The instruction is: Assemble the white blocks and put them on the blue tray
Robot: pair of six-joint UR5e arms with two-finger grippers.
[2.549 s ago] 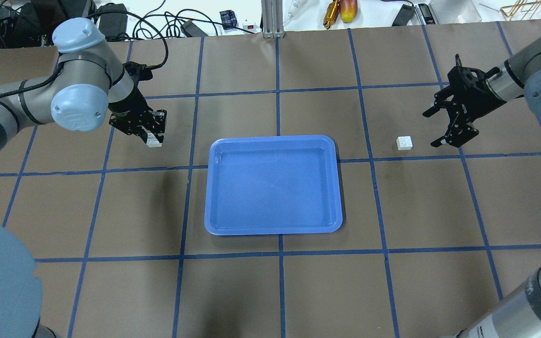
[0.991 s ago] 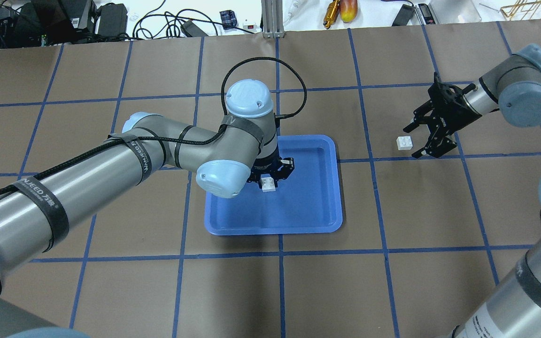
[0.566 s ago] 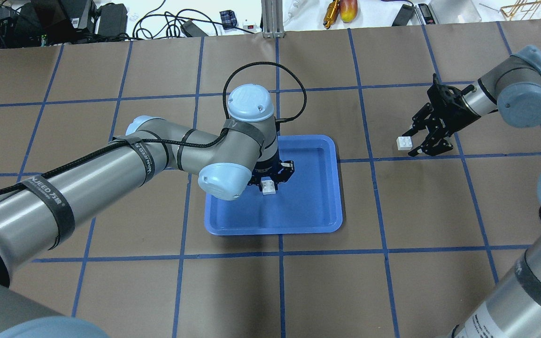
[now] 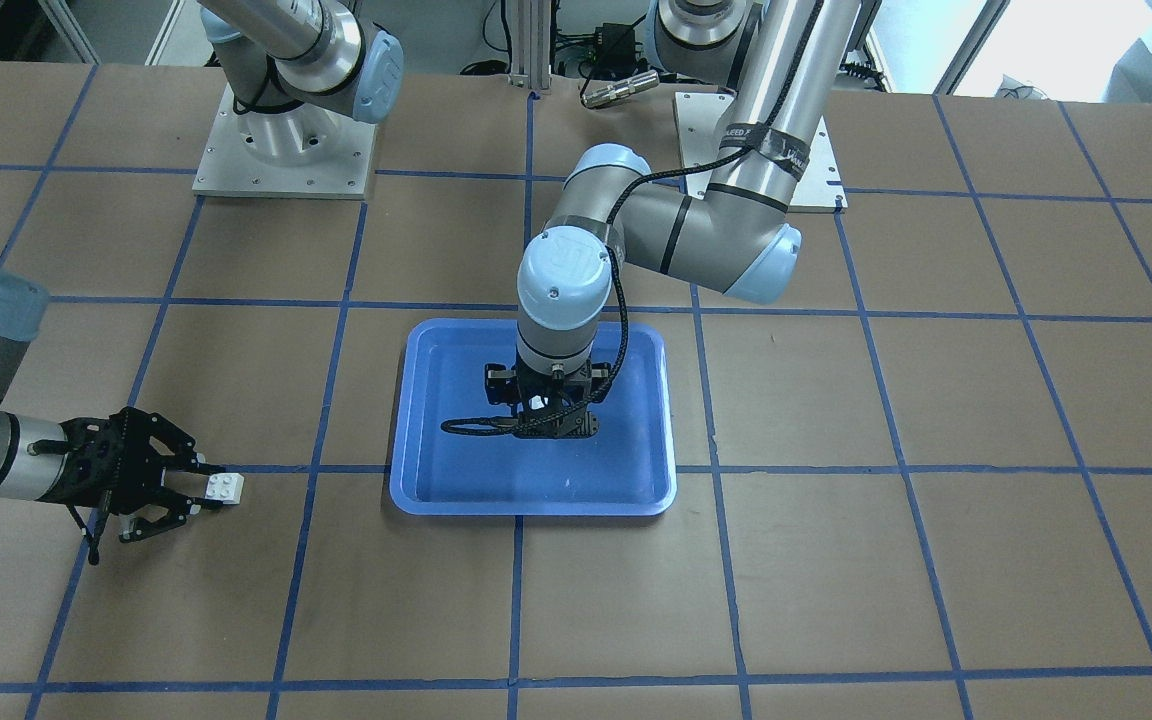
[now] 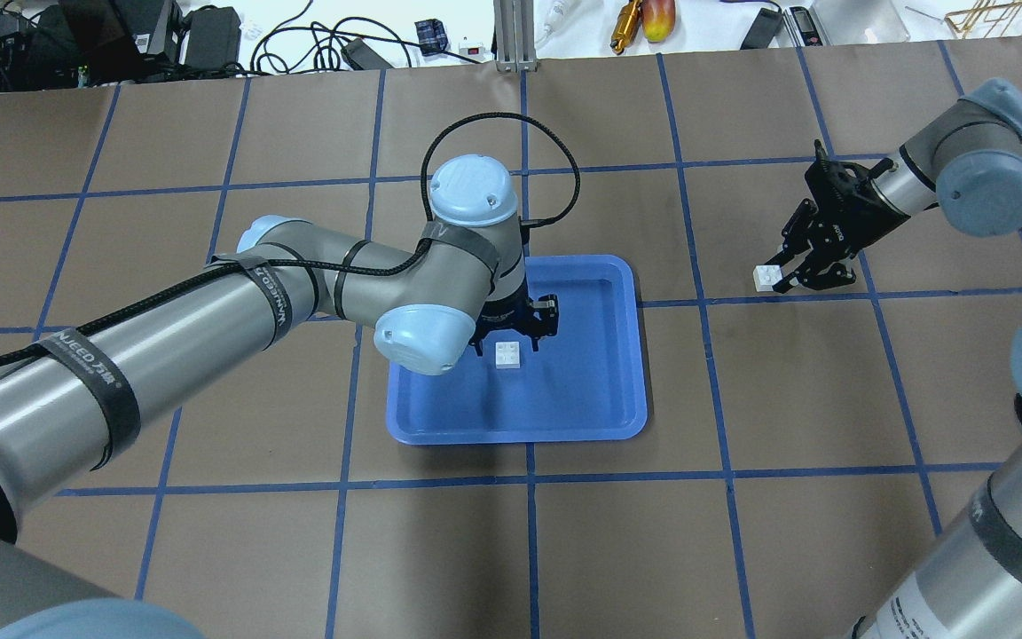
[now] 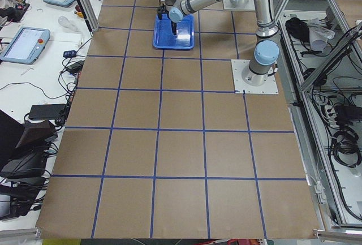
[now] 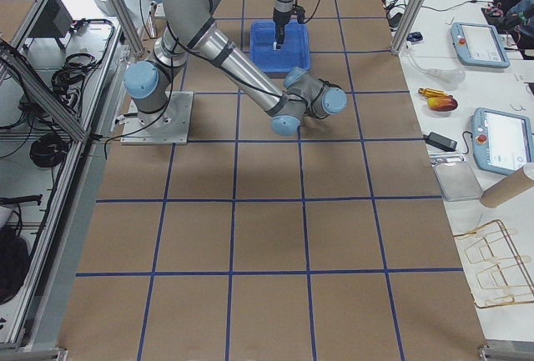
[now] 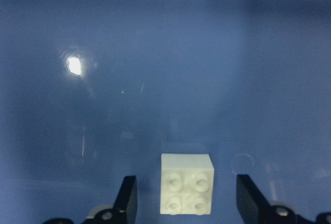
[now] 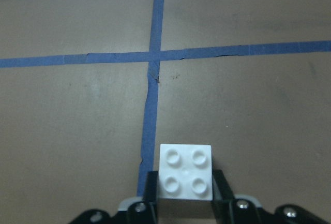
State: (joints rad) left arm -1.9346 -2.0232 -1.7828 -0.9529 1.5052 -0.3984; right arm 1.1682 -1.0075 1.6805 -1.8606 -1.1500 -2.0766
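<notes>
Block (image 8: 186, 183) between tips of released left claw (image 8: 187, 200); second block (image 9: 186, 171) in clenched right claw (image 9: 186, 190).

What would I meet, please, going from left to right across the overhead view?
Large shallow blue plastic tray holding one small white studded brick → second white brick → right gripper.
</notes>
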